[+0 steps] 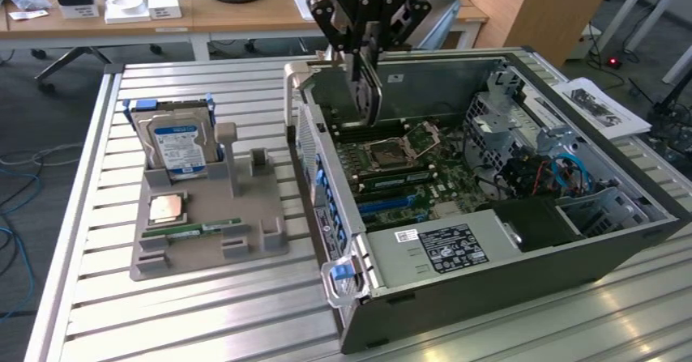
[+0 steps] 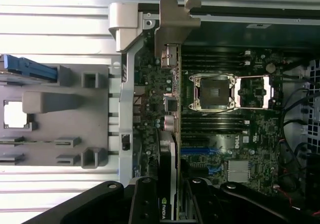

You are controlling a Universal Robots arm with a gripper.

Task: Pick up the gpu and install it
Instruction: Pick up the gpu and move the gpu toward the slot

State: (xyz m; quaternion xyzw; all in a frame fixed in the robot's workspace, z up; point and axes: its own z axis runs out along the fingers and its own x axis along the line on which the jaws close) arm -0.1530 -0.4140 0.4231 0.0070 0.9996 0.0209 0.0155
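Gripper (image 1: pixel 365 44) fingers clamped on the top edge of the gpu (image 1: pixel 370 95), which hangs upright over the open computer case (image 1: pixel 519 293). Judged light, stiff, fragile: grip bare board edges, not components.

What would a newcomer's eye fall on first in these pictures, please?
The open computer case, lying on the slatted table with its motherboard bare. Above the board, the end effector grips the gpu upright near the empty CPU socket. On the exterior view's left, a blue-labelled hard drive stands in a grey holder.

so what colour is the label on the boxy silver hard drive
Blue label, best in the exterior view.
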